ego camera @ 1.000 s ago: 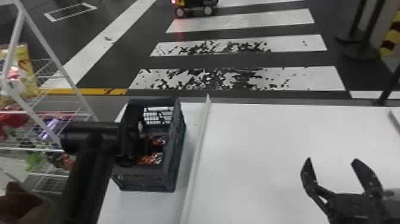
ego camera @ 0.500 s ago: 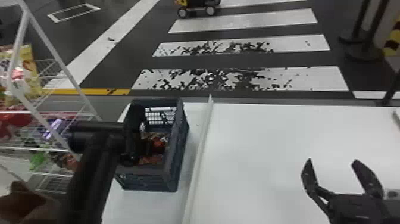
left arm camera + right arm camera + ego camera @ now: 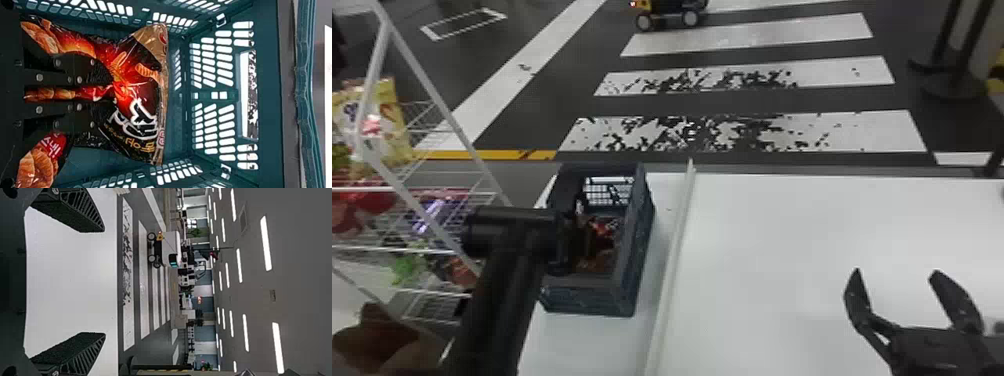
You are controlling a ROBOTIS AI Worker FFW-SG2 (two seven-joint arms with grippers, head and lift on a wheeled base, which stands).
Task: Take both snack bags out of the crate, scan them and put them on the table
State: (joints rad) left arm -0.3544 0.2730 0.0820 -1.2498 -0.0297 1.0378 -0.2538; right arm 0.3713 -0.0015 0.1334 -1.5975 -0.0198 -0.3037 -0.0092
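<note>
In the head view, my left gripper [image 3: 564, 245] reaches down inside the dark blue crate [image 3: 627, 280]; a red and black snack bag [image 3: 604, 230] lies beside it. The left wrist view has my left gripper [image 3: 110, 93] with its fingers close together, pinching the black and red snack bag [image 3: 137, 98], whose film creases at the fingertips. A second snack bag [image 3: 41, 164], partly hidden, lies beside it in the crate [image 3: 268, 94]. My right gripper [image 3: 896, 272] stands open over the white table [image 3: 782, 240]; in the right wrist view, the right gripper [image 3: 104, 282] has nothing between its fingers.
A raised white strip [image 3: 672, 260] runs along the table, right of the crate. At the left is a wire rack [image 3: 417, 210] holding colourful packets. Behind the table, a wheeled cart [image 3: 669, 12] stands on the striped floor.
My left arm has shifted slightly to the right at the crate. The head view has moved a little too. My right gripper remains open.
</note>
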